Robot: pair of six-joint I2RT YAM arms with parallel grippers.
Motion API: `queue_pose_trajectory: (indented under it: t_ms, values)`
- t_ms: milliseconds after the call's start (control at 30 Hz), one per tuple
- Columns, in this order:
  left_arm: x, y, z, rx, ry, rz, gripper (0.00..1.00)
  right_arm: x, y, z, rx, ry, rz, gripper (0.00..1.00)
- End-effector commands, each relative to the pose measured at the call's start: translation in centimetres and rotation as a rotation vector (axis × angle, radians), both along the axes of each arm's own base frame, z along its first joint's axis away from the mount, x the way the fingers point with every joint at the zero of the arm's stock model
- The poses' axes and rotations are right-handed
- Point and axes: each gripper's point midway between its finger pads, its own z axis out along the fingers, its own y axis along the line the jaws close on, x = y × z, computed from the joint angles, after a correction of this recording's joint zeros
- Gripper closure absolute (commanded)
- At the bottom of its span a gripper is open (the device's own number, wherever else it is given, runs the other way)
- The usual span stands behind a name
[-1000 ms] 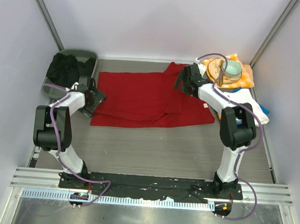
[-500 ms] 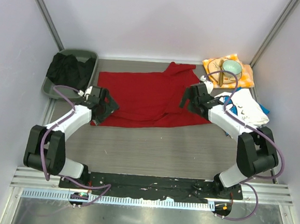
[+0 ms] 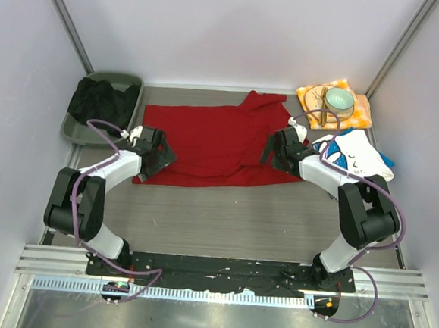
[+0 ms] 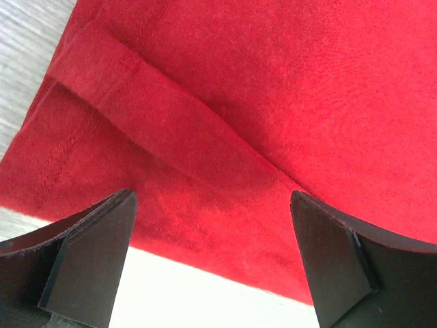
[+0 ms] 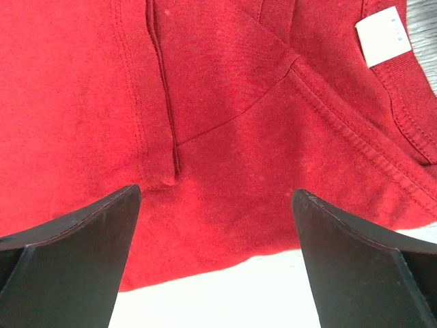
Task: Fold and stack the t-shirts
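The red t-shirt (image 3: 213, 144) lies partly folded across the middle of the table, a fold ridge running over it (image 4: 205, 116). My left gripper (image 3: 159, 153) hovers open at the shirt's left edge, nothing between its fingers (image 4: 89, 260). Over the shirt's right edge my right gripper (image 3: 270, 149) stands open too, its fingers (image 5: 355, 266) empty above red cloth (image 5: 225, 137) and a white label (image 5: 382, 39). The white printed t-shirt (image 3: 353, 155), with blue cloth showing, lies at the right beside the right arm.
A dark bin (image 3: 102, 105) holding black cloth sits at the back left. An orange-yellow cloth (image 3: 360, 114) with a bowl (image 3: 338, 101) and plate lies at the back right. Walls close in on both sides.
The right arm drew back from the far side and the left arm moved inward across the shirt's left edge over the last second. The right arm uncovered more of the white shirt. Both grippers stayed open.
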Motion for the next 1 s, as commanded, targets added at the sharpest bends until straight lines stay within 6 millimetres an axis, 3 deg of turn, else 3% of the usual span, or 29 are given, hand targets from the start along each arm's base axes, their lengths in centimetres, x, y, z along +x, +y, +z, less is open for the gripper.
queue_pose_trajectory:
  t_ms: [0,200,500,733,967]
  values:
    - [3.4,0.0,1.6,0.043,-0.096,-0.017,0.00,2.0,0.6,0.7,0.007,-0.056,0.006,0.01]
    - [3.7,-0.5,0.1,0.042,-0.073,-0.046,0.00,1.7,0.3,-1.1,-0.008,-0.025,-0.010,0.01]
    - [0.0,0.3,-1.4,0.038,-0.031,-0.040,0.00,-3.0,-1.7,-4.3,-0.022,0.063,-0.061,0.01]
    - [-3.9,1.2,-1.6,0.034,-0.014,-0.040,0.00,-6.8,-3.4,-4.5,-0.025,0.100,-0.110,0.01]
    - [-7.1,1.0,-1.1,-0.007,-0.018,-0.039,0.00,-10.9,-3.1,-2.4,-0.018,0.089,-0.148,0.02]
